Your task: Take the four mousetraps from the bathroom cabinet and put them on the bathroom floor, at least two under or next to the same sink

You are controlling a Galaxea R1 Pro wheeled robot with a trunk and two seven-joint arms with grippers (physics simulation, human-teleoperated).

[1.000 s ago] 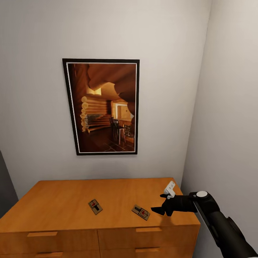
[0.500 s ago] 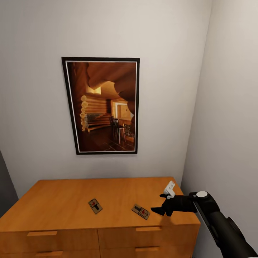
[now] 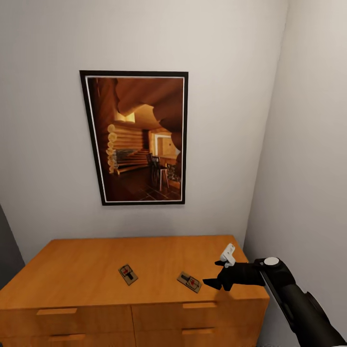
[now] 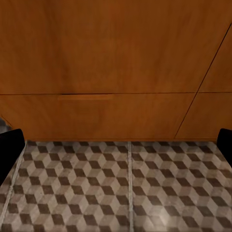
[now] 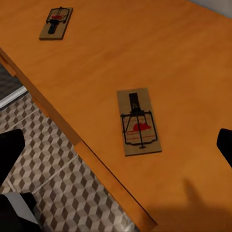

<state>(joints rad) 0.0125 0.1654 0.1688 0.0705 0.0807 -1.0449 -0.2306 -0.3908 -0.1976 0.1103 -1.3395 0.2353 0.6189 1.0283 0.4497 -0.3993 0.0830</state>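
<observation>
Two mousetraps lie flat on the cabinet [image 3: 86,270] top: one mousetrap [image 3: 127,274] near the middle, the other mousetrap [image 3: 189,282] close to the front edge on the right. The right wrist view shows the nearer trap [image 5: 138,123] below the fingers and the farther trap [image 5: 56,22] beyond it. My right gripper [image 3: 217,271] hovers open just right of the nearer trap, holding nothing. My left gripper [image 4: 116,147] hangs low and open, facing the cabinet's drawer fronts [image 4: 111,58] above the cube-patterned bathroom floor [image 4: 130,193].
A framed picture of a log cabin interior [image 3: 140,140] hangs on the wall behind the cabinet. The side wall [image 3: 313,168] stands close on the right, hard by my right arm. Tiled floor [image 5: 48,193] shows in front of the cabinet.
The whole head view has shifted slightly, with the cabinet and picture a little higher in it. Both traps lie where they were, and my right gripper stays open beside the nearer one.
</observation>
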